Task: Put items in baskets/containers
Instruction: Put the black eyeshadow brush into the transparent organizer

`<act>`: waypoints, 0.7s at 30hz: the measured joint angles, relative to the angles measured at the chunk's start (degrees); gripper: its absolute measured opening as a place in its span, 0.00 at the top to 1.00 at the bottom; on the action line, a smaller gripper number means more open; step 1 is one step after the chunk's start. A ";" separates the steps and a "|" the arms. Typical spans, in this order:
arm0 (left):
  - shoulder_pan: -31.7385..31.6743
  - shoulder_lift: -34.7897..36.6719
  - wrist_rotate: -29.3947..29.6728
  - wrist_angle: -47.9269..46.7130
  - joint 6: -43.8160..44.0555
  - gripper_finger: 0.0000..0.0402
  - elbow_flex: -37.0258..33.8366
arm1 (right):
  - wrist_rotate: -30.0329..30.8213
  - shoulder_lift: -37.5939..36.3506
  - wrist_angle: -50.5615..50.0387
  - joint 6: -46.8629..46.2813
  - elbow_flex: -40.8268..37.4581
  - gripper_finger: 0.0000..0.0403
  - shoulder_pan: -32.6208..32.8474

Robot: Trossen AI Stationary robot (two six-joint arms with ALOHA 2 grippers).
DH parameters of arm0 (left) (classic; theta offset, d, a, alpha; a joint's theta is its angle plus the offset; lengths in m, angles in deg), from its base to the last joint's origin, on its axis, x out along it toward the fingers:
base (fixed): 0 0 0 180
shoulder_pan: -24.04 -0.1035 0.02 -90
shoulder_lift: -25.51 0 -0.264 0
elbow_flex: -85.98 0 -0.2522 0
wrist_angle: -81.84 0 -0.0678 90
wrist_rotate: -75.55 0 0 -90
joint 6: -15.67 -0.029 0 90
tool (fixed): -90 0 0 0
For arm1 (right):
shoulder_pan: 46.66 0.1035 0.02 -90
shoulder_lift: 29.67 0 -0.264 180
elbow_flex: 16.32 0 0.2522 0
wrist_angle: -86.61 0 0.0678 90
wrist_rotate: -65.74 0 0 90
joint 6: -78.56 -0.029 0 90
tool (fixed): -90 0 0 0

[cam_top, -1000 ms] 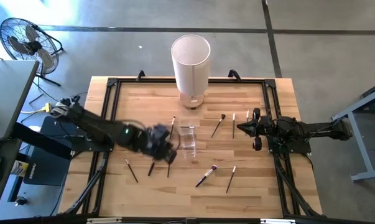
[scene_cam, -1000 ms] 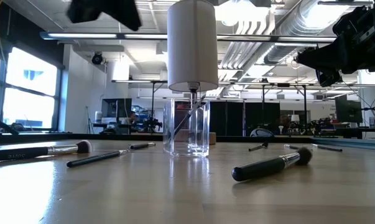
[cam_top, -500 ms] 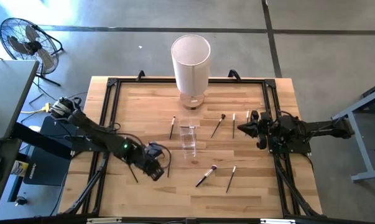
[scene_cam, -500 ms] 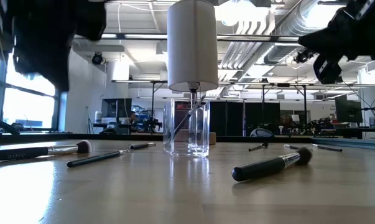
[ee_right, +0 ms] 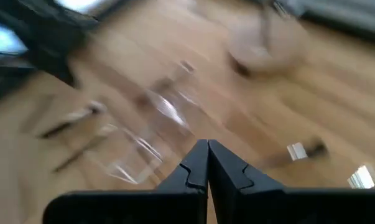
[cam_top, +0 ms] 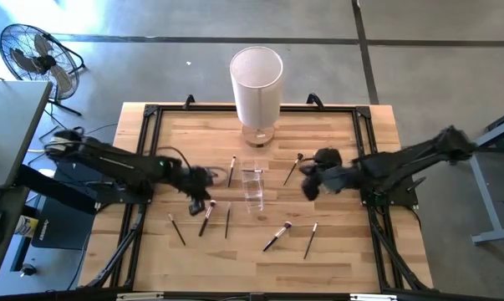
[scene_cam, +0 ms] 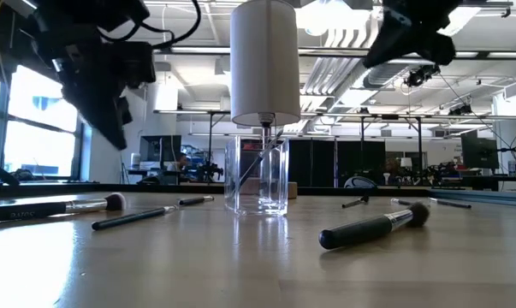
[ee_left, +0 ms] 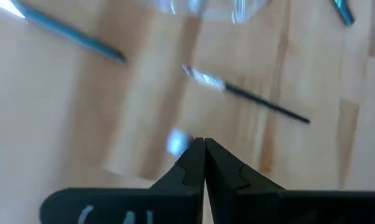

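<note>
Both hands are clenched and empty: the left hand (cam_top: 203, 178) hovers left of the clear cup (cam_top: 252, 187), the right hand (cam_top: 312, 181) to its right. At frame centre the cup holds one brush, and the other brushes (cam_top: 276, 237) lie scattered on the desk (cam_top: 335, 251), evidently awaiting pickup.

Two arms reaching in over a brush-strewn wooden table (cam_top: 176, 134), seen from above.
The left gripper (cam_top: 203, 178) is hanging just left of the clear cup (cam_top: 252, 187) at the table's middle, while the right gripper (cam_top: 308, 181) is reaching in from the other side, near the cup's right. A tall white cylinder (cam_top: 257, 83) is standing at the far edge behind the cup. Makeup brushes (cam_top: 276, 236) are lying scattered around the cup, several toward the near edge and a few at either side. A floor fan (cam_top: 34, 55) is sitting off the table's left corner.
</note>
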 joint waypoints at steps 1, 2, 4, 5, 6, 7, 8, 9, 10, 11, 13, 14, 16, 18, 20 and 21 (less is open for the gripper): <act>-1.54 1.81 -0.08 -1.56 -2.39 1.00 0.00 | 0.16 3.68 -4.98 -5.01 3.31 1.00 0.83; -2.99 3.55 -0.26 -3.06 -4.55 1.00 -0.02 | -0.05 7.10 -9.58 -10.01 6.45 1.00 1.74; -5.53 7.01 -1.01 -5.45 -8.09 1.00 -0.02 | -2.49 13.27 -17.43 -20.64 11.79 1.00 4.00; -6.69 8.82 -1.18 -7.20 -9.65 1.00 -0.02 | -4.41 15.97 -20.53 -25.55 14.10 1.00 5.09; -7.83 10.75 -1.31 -9.08 -11.14 1.00 -0.02 | -6.58 18.39 -23.04 -30.29 16.21 1.00 6.37; -8.68 12.71 -1.52 -10.52 -12.38 1.00 -0.04 | -8.89 20.86 -24.88 -34.91 18.20 1.00 7.63; -9.50 14.47 -1.71 -11.57 -13.60 1.00 -0.02 | -11.46 23.16 -26.52 -39.30 19.95 1.00 8.70; -10.23 16.07 -1.77 -12.73 -14.67 1.00 -0.02 | -14.27 25.23 -27.92 -43.39 21.38 1.00 9.72; -10.85 17.59 -1.77 -13.98 -15.65 1.00 -0.02 | -17.07 27.26 -29.18 -47.03 22.76 1.00 10.80; -11.33 18.98 -1.80 -14.92 -16.48 1.00 -0.02 | -20.01 29.15 -30.10 -50.29 23.96 1.00 11.66; -11.99 21.41 -2.30 -15.21 -17.34 1.00 -0.02 | -26.35 32.17 -31.41 -55.75 25.43 1.00 12.91; -12.29 22.41 -2.70 -15.22 -17.58 1.00 -0.02 | -29.38 33.65 -31.74 -57.68 25.84 0.99 13.40; -12.26 24.35 -3.00 -15.18 -18.09 1.00 -0.02 | -32.65 35.67 -31.85 -60.35 25.55 0.98 14.11; -12.17 25.55 -2.99 -14.98 -18.42 1.00 -0.02 | -35.00 36.94 -31.80 -62.41 24.20 0.95 14.50; -12.17 26.00 -3.00 -15.03 -18.51 1.00 -0.02 | -37.24 37.39 -31.51 -63.88 22.09 0.91 14.55; -12.17 26.03 -3.00 -15.05 -18.48 1.00 -0.02 | -37.56 37.39 -31.16 -64.32 20.91 0.89 14.55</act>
